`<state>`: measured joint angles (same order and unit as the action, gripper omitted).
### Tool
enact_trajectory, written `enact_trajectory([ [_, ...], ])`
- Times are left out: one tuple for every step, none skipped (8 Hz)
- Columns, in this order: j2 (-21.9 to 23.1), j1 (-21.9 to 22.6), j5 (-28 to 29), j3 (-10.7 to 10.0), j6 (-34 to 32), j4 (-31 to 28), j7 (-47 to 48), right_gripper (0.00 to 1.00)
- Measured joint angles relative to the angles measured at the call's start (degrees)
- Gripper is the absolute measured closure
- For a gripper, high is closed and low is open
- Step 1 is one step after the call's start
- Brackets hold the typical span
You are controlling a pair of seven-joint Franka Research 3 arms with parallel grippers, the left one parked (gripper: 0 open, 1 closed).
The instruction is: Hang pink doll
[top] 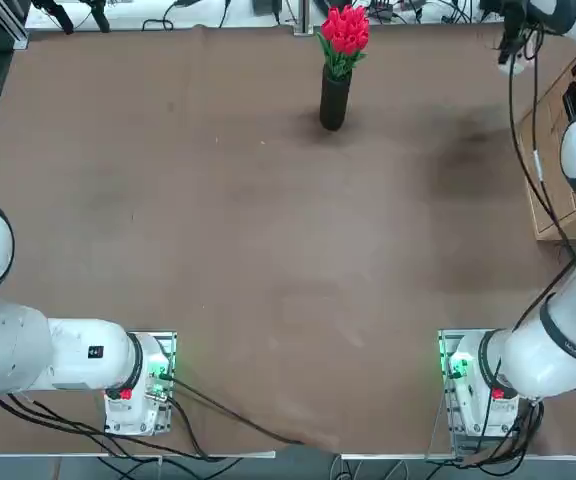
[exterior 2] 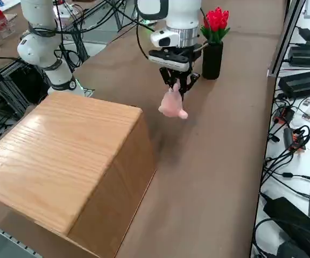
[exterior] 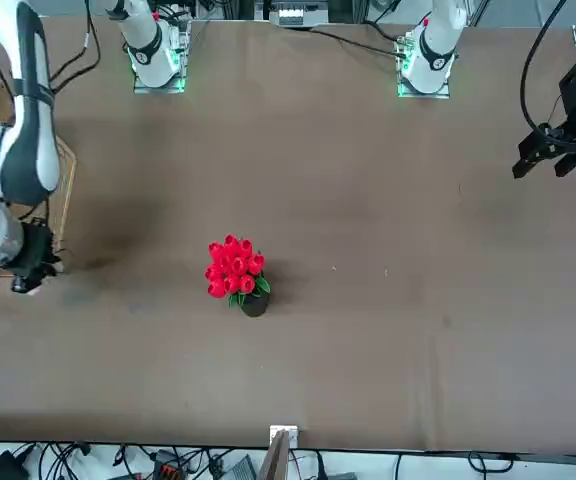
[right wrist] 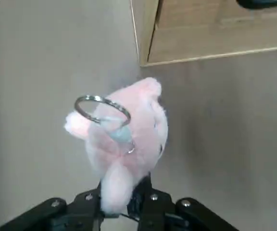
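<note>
Pale pink plush doll [right wrist: 129,139] fills the wrist view, a silver metal key ring [right wrist: 102,109] standing up off its body, and the right gripper [right wrist: 124,202] has its black fingers [right wrist: 153,199] clamped tight on the toy's lower end. Over in the right side view that gripper [exterior 2: 177,86] hangs in the air above the brown worktop [exterior 2: 219,156] with the doll [exterior 2: 172,105] dangling below it, clear of the surface, just beyond the far corner of the big light wooden box [exterior 2: 63,161]. Further along the worktop, near its middle, stands the slim black vase [exterior 2: 212,60] with its bunch of red tulips [exterior 2: 216,20], well apart from the doll.
</note>
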<state>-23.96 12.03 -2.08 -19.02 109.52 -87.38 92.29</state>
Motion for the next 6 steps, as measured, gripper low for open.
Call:
enact_trajectory([
  [1.0,-0.4,1.2,0.0,-2.0,0.3,-2.0,0.92],
  [2.6,-1.5,4.5,-0.1,-4.1,0.3,-4.7,0.92],
  [4.2,-3.2,7.3,-0.1,-5.7,0.3,-7.7,0.92],
  [5.4,-4.7,9.2,-0.2,-6.4,0.2,-10.7,0.92],
  [6.0,-6.1,11.6,-0.2,-6.7,-0.2,-13.3,0.92],
  [6.3,-8.0,13.8,-0.3,-6.9,-0.9,-15.8,0.92],
])
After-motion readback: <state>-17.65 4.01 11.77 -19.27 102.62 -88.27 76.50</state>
